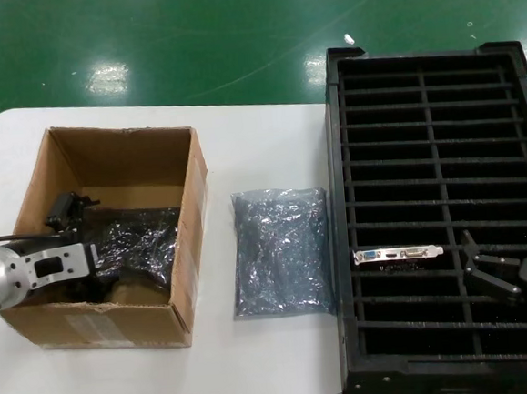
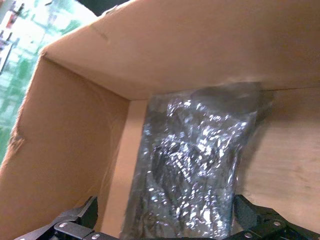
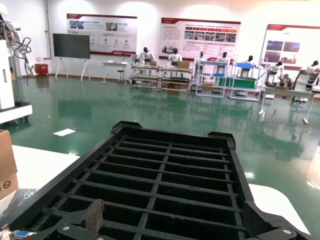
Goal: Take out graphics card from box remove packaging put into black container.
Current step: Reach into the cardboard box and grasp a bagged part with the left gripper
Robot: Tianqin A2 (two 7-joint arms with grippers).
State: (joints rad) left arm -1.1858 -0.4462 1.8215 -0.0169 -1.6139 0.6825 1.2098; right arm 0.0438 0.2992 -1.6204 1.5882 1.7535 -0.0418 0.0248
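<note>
The brown cardboard box (image 1: 182,258) stands at the left of the table. My left gripper (image 1: 100,265) is down inside it, open. In the left wrist view its fingers (image 2: 82,216) stand on either side of a crinkly grey-blue bagged card (image 2: 192,170), lying on the box floor (image 2: 285,165). That bag also shows in the head view (image 1: 139,243). A flat bag (image 1: 281,250) lies on the table between the box and the black container (image 1: 432,129). A graphics card (image 1: 398,254) stands in a slot of the container. My right gripper (image 1: 484,266) hovers open and empty above the slots (image 3: 170,185).
The box walls (image 2: 65,150) close in round my left gripper. The container's bars (image 3: 150,200) lie just under my right gripper. Bare white table (image 1: 260,152) shows behind the flat bag. Green floor lies beyond the table's edge.
</note>
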